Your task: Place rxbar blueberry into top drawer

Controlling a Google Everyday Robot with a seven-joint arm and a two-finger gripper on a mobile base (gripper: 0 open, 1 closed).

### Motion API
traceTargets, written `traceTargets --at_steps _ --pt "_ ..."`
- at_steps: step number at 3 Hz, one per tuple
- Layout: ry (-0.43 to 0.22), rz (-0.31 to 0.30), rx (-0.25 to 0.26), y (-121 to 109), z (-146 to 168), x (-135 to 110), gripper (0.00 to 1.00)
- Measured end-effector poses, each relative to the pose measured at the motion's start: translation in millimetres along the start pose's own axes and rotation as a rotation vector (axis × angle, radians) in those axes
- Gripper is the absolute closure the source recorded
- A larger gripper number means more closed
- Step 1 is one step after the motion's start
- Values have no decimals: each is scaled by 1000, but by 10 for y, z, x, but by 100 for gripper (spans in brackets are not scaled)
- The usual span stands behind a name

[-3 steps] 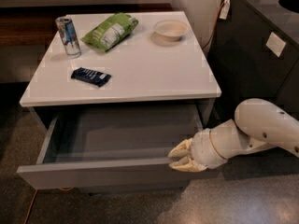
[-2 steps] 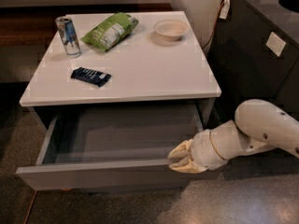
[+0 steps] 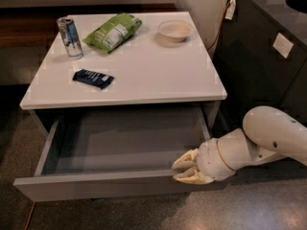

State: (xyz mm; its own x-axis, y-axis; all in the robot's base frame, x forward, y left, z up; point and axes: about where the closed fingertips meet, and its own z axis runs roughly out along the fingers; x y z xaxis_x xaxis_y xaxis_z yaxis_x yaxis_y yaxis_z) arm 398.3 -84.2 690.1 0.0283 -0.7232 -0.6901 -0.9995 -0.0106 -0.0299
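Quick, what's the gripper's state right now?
Gripper: at the open top drawer's front edge; open or shut cannot be told.

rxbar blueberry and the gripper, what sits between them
Camera view: nothing loose, only bare white tabletop, its front edge and the grey inside of the open top drawer, between the rxbar blueberry and the gripper at the drawer's front right corner.
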Motion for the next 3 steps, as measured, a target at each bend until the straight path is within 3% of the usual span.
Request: traceTargets --at_steps 3 --pt "-13 15 -37 202 -61 6 100"
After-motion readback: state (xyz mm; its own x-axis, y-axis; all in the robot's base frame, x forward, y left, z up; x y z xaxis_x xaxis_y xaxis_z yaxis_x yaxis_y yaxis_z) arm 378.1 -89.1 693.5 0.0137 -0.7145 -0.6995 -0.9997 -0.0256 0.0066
